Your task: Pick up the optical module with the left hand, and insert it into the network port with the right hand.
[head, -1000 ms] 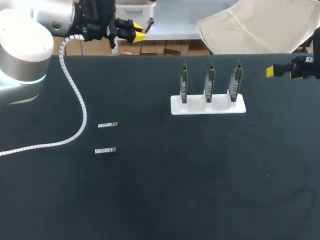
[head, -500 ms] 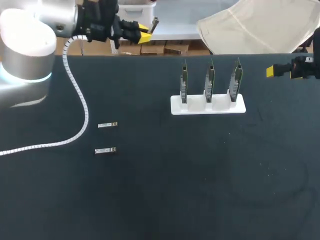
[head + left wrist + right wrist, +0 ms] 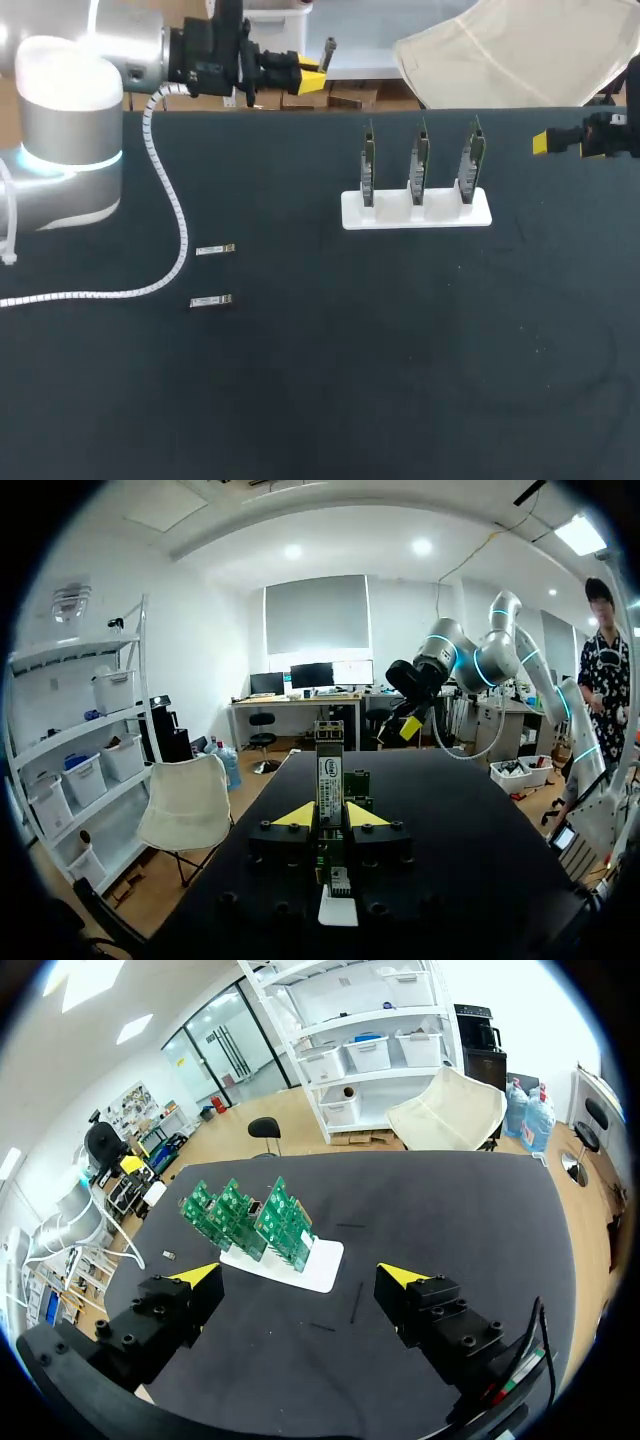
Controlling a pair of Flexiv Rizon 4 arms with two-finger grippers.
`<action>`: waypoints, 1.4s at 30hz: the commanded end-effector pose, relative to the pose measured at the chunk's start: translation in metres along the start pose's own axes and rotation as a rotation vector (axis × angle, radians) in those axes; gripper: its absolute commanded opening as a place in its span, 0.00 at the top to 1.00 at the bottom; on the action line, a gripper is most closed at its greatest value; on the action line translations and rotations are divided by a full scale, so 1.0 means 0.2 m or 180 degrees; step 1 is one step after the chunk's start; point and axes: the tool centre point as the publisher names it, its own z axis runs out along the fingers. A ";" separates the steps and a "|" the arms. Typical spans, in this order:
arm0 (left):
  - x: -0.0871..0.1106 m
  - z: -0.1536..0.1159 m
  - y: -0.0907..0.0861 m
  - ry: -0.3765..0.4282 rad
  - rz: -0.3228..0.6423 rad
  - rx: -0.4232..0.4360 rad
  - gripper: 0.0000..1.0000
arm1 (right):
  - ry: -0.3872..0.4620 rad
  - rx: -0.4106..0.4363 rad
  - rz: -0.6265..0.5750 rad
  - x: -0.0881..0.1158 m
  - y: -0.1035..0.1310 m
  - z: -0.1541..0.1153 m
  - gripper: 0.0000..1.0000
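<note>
Left silver-and-black robot arm has swung rightward along the far edge of the black bench. Its yellow-tipped left gripper now sits nearer the middle than 1.0 s ago. The slim silver metal optical module clamped in the jaws travelled with it. The white coiled cable trailing from the wrist shifted right as well.

I work in a robotics and electronics lab, as my bench shows: a wide black table with my left arm trailing a white coiled cable and my right arm coming in at the far side. A white stand holds three green circuit boards upright in a row. An optical module and a second module lie loose on the black top, well apart from the stand.
</note>
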 end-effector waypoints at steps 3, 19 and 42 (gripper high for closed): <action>0.05 0.10 0.00 -0.0201 -0.0047 0.0165 1.00 | -0.0002 0.0019 0.0004 0.00 0.01 0.00 0.00; 0.09 0.23 -0.05 -0.0335 -0.0160 0.0439 1.00 | -0.0002 0.0019 0.0004 0.00 0.01 0.00 0.00; 0.13 0.30 -0.11 -0.0438 -0.0229 0.0472 1.00 | -0.0002 0.0019 0.0004 0.00 0.01 0.00 0.00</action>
